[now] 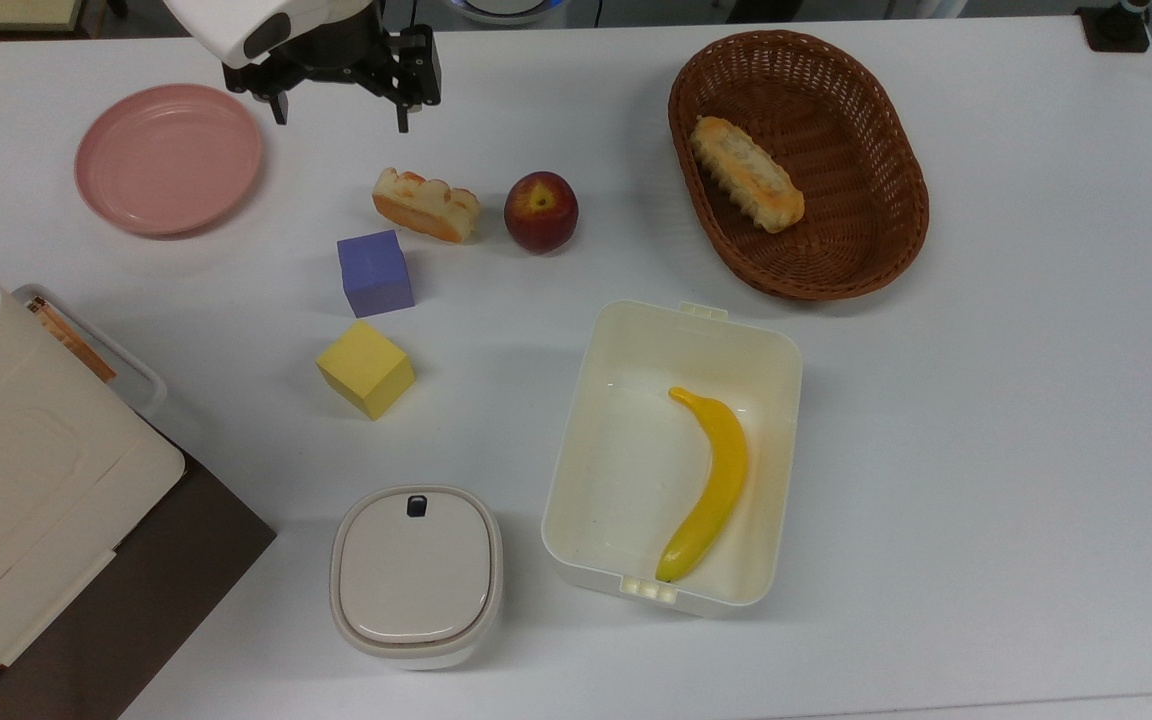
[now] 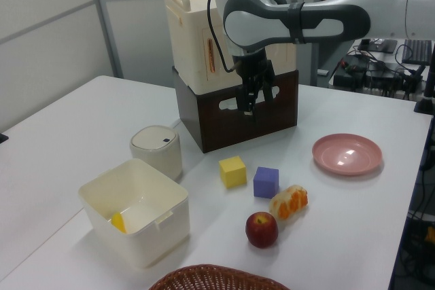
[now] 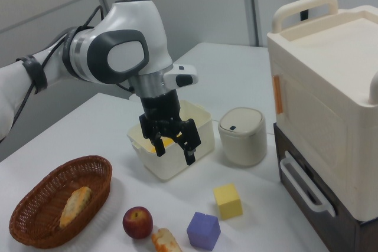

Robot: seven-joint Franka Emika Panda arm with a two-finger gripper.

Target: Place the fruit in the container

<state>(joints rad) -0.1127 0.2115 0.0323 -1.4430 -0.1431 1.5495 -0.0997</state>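
Observation:
The fruit (image 1: 540, 211) (image 2: 262, 229) (image 3: 137, 222) is a small dark-red round piece with a yellow patch at its stem. It rests on the white table beside a bread slice (image 1: 426, 205). The container (image 1: 696, 312) (image 2: 146, 232) (image 3: 168, 166) is a deep cream-white box standing open toward the top view's lower middle, with a yellow banana (image 1: 716, 480) lying inside. My gripper (image 1: 341, 112) (image 2: 255, 103) (image 3: 174, 151) hangs open and empty above the table. In the top view it is up and left of the fruit, well apart from it.
A wicker basket (image 1: 866, 120) holding a bread roll sits at the top view's upper right. A purple cube (image 1: 374, 272), a yellow cube (image 1: 365, 368), a pink plate (image 1: 168, 158) and a small lidded box (image 1: 416, 573) stand left of the container. A tall cream case on a brown crate (image 1: 26, 480) fills the top view's lower left.

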